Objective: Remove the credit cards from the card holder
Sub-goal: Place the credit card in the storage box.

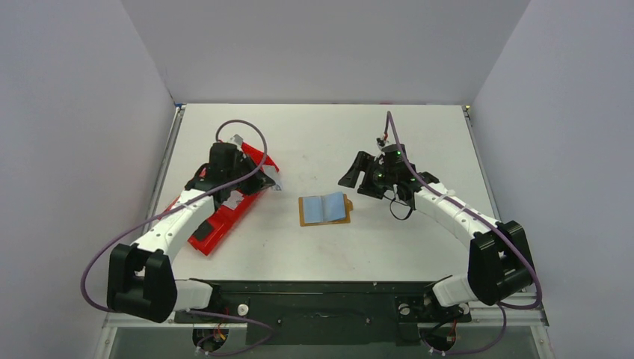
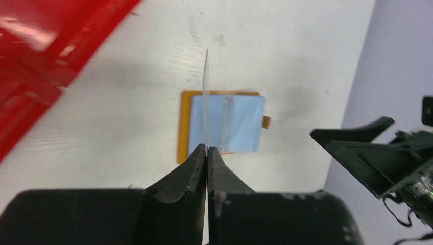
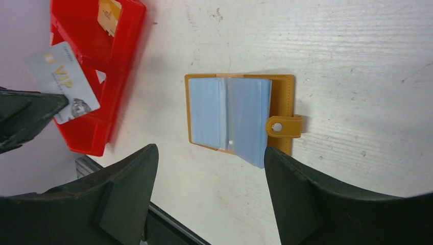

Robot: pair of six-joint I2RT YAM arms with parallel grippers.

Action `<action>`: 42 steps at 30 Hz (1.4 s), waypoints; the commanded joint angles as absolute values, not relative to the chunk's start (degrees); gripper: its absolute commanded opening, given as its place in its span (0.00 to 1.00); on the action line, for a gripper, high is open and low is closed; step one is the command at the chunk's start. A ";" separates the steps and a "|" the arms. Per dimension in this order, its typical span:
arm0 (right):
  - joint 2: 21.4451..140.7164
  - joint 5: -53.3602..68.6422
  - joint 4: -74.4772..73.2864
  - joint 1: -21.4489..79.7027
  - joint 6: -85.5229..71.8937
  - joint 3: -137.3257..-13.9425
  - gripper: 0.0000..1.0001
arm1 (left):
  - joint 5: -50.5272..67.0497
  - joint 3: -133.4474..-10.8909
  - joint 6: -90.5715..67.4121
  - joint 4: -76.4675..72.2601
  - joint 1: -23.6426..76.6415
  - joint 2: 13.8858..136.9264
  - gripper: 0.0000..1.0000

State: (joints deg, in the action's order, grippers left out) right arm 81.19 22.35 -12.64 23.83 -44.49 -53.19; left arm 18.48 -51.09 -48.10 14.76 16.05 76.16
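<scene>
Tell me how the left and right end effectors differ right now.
The left end effector is shut, pinching a grey VIP card by its edge; the right end effector is open and holds nothing. The left one is beside the red tray; the right one faces the open card holder, not touching it. Both are black with two fingers.

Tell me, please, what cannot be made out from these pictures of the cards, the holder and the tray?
- Left wrist view: the face of the credit card in the left pincer cannot be read; it stands edge-on to the camera.
- Every view: whether any cards sit inside the card holder; its pale blue sleeves hide that.
- Right wrist view: the red tray and its contents, cut off by the top edge.
</scene>
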 commanded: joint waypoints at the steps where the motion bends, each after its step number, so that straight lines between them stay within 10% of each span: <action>1: 79.46 19.49 -13.46 24.33 -42.26 -54.36 0.72 | 4.87 -54.90 -45.03 27.37 12.97 71.26 0.00; 34: 80.91 19.10 -13.45 24.70 -40.02 -53.13 0.72 | -19.28 -56.21 -44.87 33.78 3.69 81.68 0.00; 38: 81.07 19.39 -13.28 24.70 -39.92 -53.13 0.72 | -17.61 -56.25 -44.01 32.79 3.65 81.53 0.29; 42: 81.37 19.58 -13.25 24.72 -39.94 -53.26 0.72 | -16.79 -56.48 -43.07 32.30 3.69 79.74 0.37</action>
State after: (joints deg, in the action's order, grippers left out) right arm 81.21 19.92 -14.22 24.43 -40.91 -53.15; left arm -17.50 -54.15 -44.23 34.04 4.01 81.69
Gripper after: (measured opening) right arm 0.717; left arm 0.347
